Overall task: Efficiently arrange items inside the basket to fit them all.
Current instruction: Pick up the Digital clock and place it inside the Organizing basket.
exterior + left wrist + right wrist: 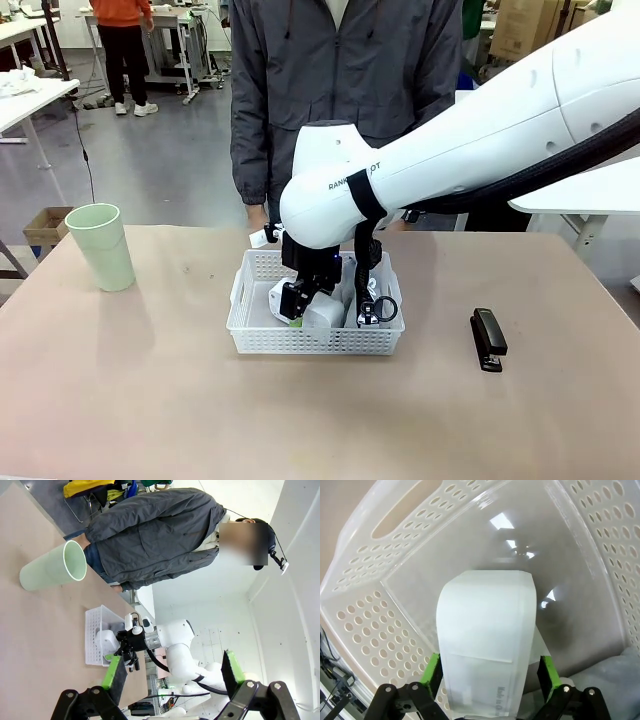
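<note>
Step in hand: setting the white box point(487, 625) into the basket point(316, 342). The right pincer point(490, 672) straddles the box with a green pad at each side; it is open and has let go. The grey pouch point(620, 680) lies alongside in the basket. The left pincer point(172, 667) stands open, empty. The stapler point(488, 340) and cup point(100, 247) stand outside on the table point(150, 400). Next, in my judgement: lift straight out without dragging the box, then fetch the stapler.

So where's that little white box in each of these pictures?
Front view: white box at centre, inside the basket.
Left wrist view: box lower left, far off, in the basket.
Right wrist view: box at centre, close up, inside the basket.
Shared landmark: the basket's holed walls.
</note>
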Motion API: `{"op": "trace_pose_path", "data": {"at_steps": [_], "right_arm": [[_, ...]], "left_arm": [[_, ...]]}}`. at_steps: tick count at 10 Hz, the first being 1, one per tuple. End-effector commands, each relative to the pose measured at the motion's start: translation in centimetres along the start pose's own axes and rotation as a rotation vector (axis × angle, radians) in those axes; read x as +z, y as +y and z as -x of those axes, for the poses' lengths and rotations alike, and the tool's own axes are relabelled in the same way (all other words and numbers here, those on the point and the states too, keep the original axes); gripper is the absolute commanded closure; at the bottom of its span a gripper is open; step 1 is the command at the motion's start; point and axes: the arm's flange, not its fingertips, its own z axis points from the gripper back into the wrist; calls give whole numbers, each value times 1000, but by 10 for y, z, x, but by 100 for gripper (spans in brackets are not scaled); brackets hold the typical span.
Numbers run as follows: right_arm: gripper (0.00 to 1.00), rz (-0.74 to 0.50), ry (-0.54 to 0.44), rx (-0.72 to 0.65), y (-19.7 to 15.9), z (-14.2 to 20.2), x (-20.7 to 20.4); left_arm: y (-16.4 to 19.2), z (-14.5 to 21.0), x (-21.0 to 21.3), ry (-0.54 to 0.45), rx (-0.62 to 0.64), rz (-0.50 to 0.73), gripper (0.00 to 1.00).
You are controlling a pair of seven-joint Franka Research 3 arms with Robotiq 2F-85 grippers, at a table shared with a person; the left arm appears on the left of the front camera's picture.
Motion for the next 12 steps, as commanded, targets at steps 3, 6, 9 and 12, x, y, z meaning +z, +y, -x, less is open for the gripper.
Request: {"op": "trace_pose_path", "data": {"at_steps": [3,6,9,12], "right_arm": [[0,24,-69,6,-1,5,26],[0,-51,-197,-117,-14,42,104],[0,-267,-287,-484,-78,150,174],[0,-581,-445,-708,-150,294,209]], "left_arm": [[-2,0,1,-5,-16,22,0],[-2,0,1,-5,-16,22,0],[-2,0,1,-5,-16,22,0],[-2,0,1,-5,-16,22,0]]}}
